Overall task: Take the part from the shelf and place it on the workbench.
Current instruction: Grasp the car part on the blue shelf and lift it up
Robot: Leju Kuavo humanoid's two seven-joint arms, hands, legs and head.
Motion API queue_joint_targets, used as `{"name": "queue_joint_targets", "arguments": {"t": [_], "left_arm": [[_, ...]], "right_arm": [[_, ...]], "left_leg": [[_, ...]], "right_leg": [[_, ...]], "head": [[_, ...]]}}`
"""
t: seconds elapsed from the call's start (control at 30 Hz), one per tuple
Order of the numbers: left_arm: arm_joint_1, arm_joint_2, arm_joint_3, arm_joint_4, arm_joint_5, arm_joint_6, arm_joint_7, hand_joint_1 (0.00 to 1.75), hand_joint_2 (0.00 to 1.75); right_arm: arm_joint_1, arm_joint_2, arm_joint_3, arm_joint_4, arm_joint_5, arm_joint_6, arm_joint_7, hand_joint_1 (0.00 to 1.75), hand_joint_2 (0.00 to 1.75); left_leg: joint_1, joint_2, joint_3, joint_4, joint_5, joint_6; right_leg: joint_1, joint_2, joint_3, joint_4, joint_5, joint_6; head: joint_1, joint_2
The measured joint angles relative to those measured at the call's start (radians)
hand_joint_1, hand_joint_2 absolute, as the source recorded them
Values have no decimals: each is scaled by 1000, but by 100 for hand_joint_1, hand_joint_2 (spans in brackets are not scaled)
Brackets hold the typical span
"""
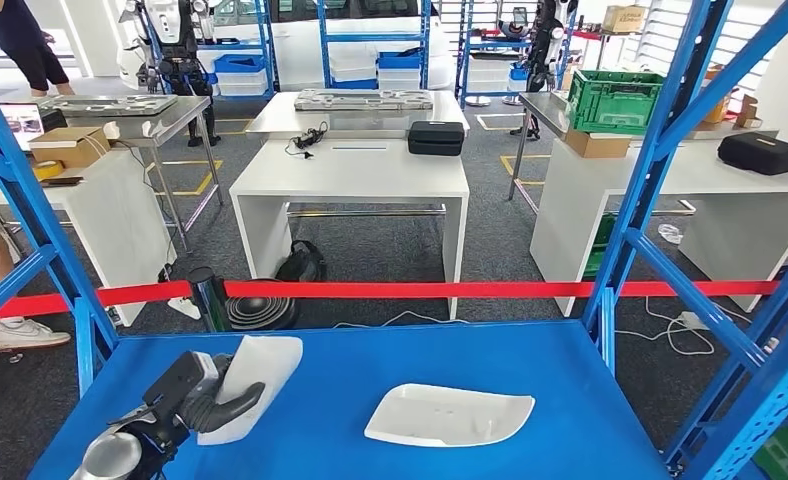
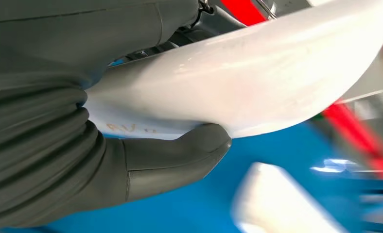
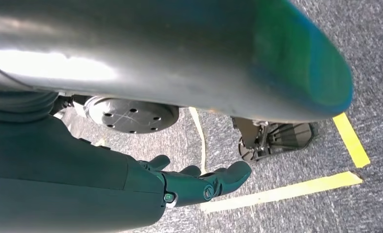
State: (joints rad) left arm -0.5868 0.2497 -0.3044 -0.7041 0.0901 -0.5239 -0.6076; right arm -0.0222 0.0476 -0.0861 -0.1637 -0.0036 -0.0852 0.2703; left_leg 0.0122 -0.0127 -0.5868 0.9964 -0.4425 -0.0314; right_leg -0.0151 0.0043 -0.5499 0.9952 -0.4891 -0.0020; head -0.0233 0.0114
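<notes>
Fingers (image 1: 232, 408) of the left hand (image 1: 195, 395) clamp a white part (image 1: 253, 385) above the blue shelf (image 1: 570, 400). A second white part (image 1: 450, 415) lies flat nearby. Right hand (image 3: 199, 184) hangs with fingers apart, holding nothing.

Bare blue shelf (image 1: 590, 400) surface lies to the right of the second white part (image 1: 450, 415), up to the blue uprights and slanting braces (image 1: 660, 170) that fence the right side. Another blue upright (image 1: 30, 220) bounds the left edge, close beside the left hand (image 1: 205, 395) and the white part (image 1: 260, 380) it grips. Across the far side a red barrier tape (image 1: 420, 289) spans post (image 1: 210, 298) to frame, with open room above it toward the white table (image 1: 355, 170).
</notes>
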Motion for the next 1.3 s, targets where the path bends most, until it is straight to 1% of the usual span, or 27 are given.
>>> {"name": "queue_joint_targets", "arguments": {"t": [0.07,0.13,0.2,0.3,0.43,0.53,0.6,0.8,0.97,1.17,1.23,1.3], "left_arm": [[50,-40,51,-78,104,-10,60,175,175],[116,-79,90,-186,227,-19,126,175,175],[179,-115,119,-299,340,-22,186,175,175],[251,-158,148,-433,491,-10,260,175,175],[322,-201,178,-559,700,51,382,175,175],[355,-213,188,-618,809,70,440,175,175],[366,-214,191,-640,845,71,455,175,175],[379,-215,195,-667,874,69,473,175,175],[400,-219,197,-661,985,47,530,175,175],[445,-220,197,-582,1110,21,618,175,175],[463,-220,197,-541,1134,19,639,175,175],[480,-220,195,-499,1148,16,655,175,175]], "right_arm": [[1,2,-4,0,-1,-4,0,0,0],[2,3,-9,0,-1,-6,0,0,0],[3,4,-14,0,0,-8,0,0,0],[2,5,-16,0,0,-11,0,0,0],[3,11,-21,0,1,-14,0,0,0],[3,14,-22,0,3,-18,0,0,0],[3,16,-22,0,5,-18,0,0,0],[3,17,-22,0,8,-18,0,0,0],[3,20,-23,0,14,-19,0,0,0],[3,28,-23,0,19,-24,0,0,0],[3,31,-23,0,21,-26,0,0,0],[3,33,-23,0,25,-26,0,0,0]], "left_leg": [[-1,2,0,0,0,0],[-2,3,0,0,-1,0],[-2,3,0,0,-2,1],[-2,3,-1,0,-3,0],[-2,3,0,0,-3,-1],[-2,3,0,0,-3,-1],[-2,3,0,0,-3,-1],[-2,3,0,0,-3,-1],[-2,3,-1,1,-4,0],[-6,3,-1,5,-10,8],[-9,3,-1,7,-13,12],[-12,3,-1,9,-13,17]], "right_leg": [[-1,1,-1,0,0,0],[-1,2,-1,0,0,0],[-1,2,-1,0,0,0],[-1,2,-1,0,-1,1],[-1,2,-1,0,-2,1],[0,2,-1,0,-2,1],[0,2,-1,0,-2,1],[0,2,-1,0,-2,1],[-1,2,-1,-1,-2,1],[-8,2,1,-1,-5,7],[-11,2,2,-2,-6,10],[-13,2,3,-3,-4,17]], "head": [[0,0],[0,0],[0,0],[0,0],[0,0],[0,0],[0,0],[0,0],[0,0],[0,0],[0,0],[-1,0]]}}
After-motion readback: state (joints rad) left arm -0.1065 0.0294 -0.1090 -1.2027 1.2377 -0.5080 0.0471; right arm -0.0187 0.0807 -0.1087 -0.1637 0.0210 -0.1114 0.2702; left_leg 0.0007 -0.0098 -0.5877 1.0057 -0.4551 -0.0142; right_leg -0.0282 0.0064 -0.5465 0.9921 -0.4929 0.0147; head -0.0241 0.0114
